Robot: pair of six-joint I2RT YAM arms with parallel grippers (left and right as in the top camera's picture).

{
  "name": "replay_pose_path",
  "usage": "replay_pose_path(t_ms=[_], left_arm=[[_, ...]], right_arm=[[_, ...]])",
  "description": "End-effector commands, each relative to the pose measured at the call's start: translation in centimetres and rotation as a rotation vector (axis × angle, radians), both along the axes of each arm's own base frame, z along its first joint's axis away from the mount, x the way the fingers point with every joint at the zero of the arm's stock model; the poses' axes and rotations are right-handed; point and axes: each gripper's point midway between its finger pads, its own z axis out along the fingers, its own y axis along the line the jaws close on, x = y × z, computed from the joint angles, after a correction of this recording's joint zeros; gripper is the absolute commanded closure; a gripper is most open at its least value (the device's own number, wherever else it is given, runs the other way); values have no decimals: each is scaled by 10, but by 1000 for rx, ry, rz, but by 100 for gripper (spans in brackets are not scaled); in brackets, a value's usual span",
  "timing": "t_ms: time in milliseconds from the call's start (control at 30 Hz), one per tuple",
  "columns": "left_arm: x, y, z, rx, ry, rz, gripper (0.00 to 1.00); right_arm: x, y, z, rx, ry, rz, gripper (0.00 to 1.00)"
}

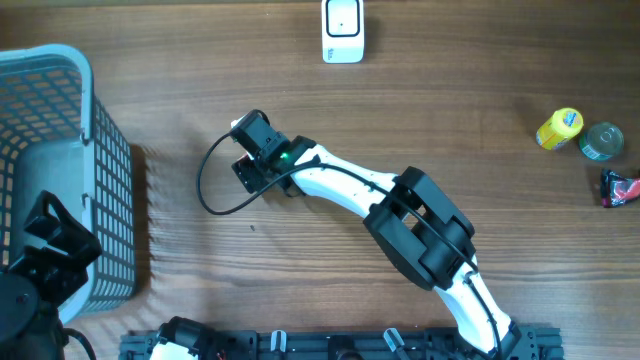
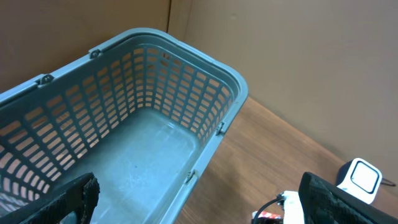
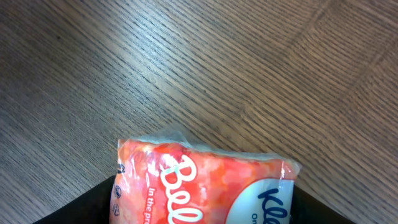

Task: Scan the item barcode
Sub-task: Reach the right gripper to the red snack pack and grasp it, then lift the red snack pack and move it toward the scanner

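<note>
The step in hand is judged to be the pick-up of the item, ahead of any scanning. In the right wrist view a tissue packet (image 3: 205, 186), orange-pink with a white and blue label, is seen lying flat on the desk (image 1: 450, 100). It is flanked at 9 and 3 o'clock by the right fingers (image 3: 87, 208). They stand close beside its ends, but it cannot be told whether it is gripped yet. No barcode is shown on the upper face. From overhead the packet is hidden under the right wrist, a little toward 9 o'clock of the desk's centre.

The scanner (image 1: 343, 30) is set at the 12 o'clock edge, at about 1 o'clock from the wrist and well apart from it. The left fingers (image 2: 74, 199) are held wide with nothing between them, above the basket (image 1: 100, 170) at 9 o'clock.

A firm hold is called for next, taken gently, since the soft packet is likely to be squashed. A lift and a carry toward 1 o'clock would then be needed, with the packet turned until its code is presented to the scanner.
</note>
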Motion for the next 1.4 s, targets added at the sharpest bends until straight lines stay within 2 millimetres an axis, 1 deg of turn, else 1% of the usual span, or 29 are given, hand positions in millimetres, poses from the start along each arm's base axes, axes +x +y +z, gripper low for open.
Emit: replay_pose_path(t_ms=[0, 100, 167, 267, 300, 333, 433, 467, 533, 567, 600, 633, 767, 833, 900, 1000, 1033, 1167, 1267, 1367], left_arm=[[-2, 4, -2, 16, 14, 25, 0], [-3, 4, -3, 19, 23, 24, 0], [-3, 4, -3, 19, 24, 24, 0], [-3, 4, -3, 19, 23, 24, 0], [-3, 4, -3, 19, 24, 24, 0], [-3, 4, -3, 19, 24, 24, 0], [-3, 4, -3, 19, 23, 24, 0], [-3, 4, -3, 19, 24, 24, 0], [-3, 4, -3, 13, 20, 27, 0], [-3, 4, -4, 2, 13, 33, 0], [-3, 4, -4, -4, 10, 36, 0], [-3, 4, -4, -5, 9, 36, 0], [-3, 4, -4, -4, 10, 36, 0], [-3, 4, -4, -5, 9, 36, 0], [-4, 4, -4, -15, 5, 42, 0], [-4, 5, -5, -13, 9, 42, 0], [-4, 5, -5, -13, 9, 42, 0], [-4, 5, -5, -13, 10, 42, 0], [-5, 5, -6, -10, 19, 42, 0], [-6, 5, -7, -8, 24, 43, 0]], right_arm=[[0, -6, -13, -16, 40, -45, 24], [2, -13, -6, -27, 56, -63, 22], [8, -21, 6, -29, 66, -99, 22], [16, -45, 32, -33, 111, -198, 22], [18, -57, 42, -40, 134, -240, 22], [18, -65, 48, -45, 149, -265, 22], [12, -95, 71, -64, 243, -338, 23], [6, -104, 85, -50, 300, -344, 24], [5, -115, 99, -26, 334, -374, 25], [6, -118, 103, -16, 334, -379, 23], [9, -120, 105, -11, 327, -383, 18], [11, -119, 105, -10, 318, -363, 0], [2, -111, 93, -74, 299, -242, 0], [-5, -109, 79, -104, 330, -206, 0], [-13, -115, 58, -167, 375, -171, 0], [-20, -122, 44, -221, 404, -118, 0], [-19, -122, 44, -227, 397, -120, 0], [-3, -104, 42, -178, 345, -112, 0], [6, -91, 32, -136, 333, -106, 0], [6, -82, 16, -137, 331, -92, 0]])
